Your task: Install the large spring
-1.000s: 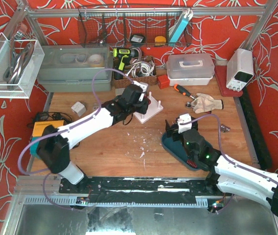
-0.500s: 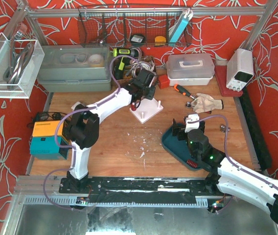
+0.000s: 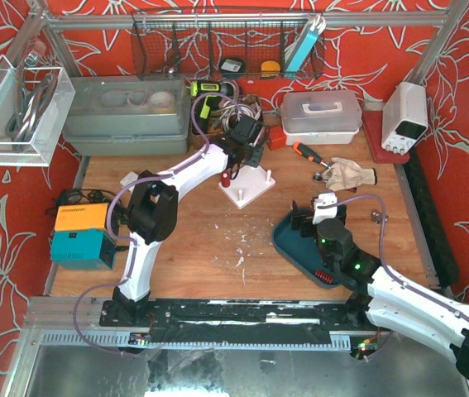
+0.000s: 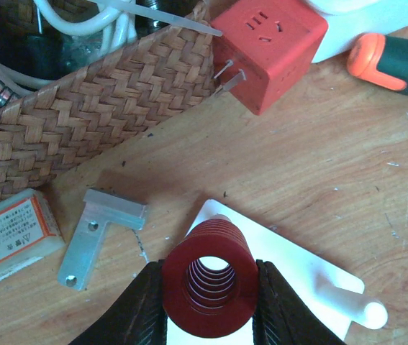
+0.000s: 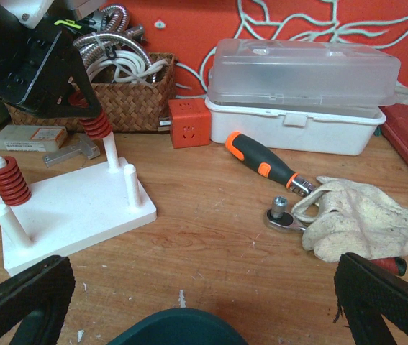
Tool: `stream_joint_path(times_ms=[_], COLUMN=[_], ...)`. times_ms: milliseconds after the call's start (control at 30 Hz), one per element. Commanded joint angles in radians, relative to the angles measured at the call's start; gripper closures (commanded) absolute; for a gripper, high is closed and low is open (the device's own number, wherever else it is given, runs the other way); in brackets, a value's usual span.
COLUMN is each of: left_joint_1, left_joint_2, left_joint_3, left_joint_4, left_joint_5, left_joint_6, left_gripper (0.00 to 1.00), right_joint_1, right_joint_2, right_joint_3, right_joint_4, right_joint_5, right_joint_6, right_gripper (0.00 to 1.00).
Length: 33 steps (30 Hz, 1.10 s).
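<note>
Red springs, two: large spring (image 4: 209, 277), long axis upright, clamped between left gripper (image 4: 209, 305) jaws at the top of one peg of the four-peg white base (image 5: 81, 208); second spring (image 5: 7, 183) seated on a corner peg; right gripper (image 3: 303, 218) spread apart.

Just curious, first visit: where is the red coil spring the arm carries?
Left wrist view, bottom centre: the red coil spring is clamped in the left gripper above the white peg board, near the wicker basket.
</note>
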Motion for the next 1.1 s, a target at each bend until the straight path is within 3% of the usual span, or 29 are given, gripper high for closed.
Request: stream_joint_path(times_ms=[0,533,667,767,800,1067], left_joint_1=[0.011,0.018,0.022,0.023,0.023,0.022], left_joint_2=[0.02,0.097,0.113,0.12,0.12,0.009], left_joint_3=[0.039,0.076,0.08,0.088,0.093,0.027], left_joint_4=[0.006,0.01,0.011,0.009,0.005,0.001], left_joint_5=[0.006,0.033,0.029,0.033,0.034,0.066], left_joint_6=[0.028,0.039,0.032,0.031,0.032,-0.019], left_gripper=[1.0,0.97,0.86,0.56,0.51,0.37], right_joint_1=[-0.005,-0.008,-0.008,-0.008,-0.008,-0.011], right_joint_2=[0.007,0.016,0.023,0.029,0.032,0.069], right_joint_3=[-0.009,-0.006,-0.004,-0.001,-0.001,0.016], right_joint_4=[-0.003,-0.002,0.0,0.0,0.001,-0.01], right_joint_5=[0.001,0.001,0.0,-0.002,-0.001,-0.005], right_joint_6=[0.014,0.007,0.007,0.007,0.007,0.02], right_gripper=[0.01,0.01,0.01,0.01,0.01,0.01])
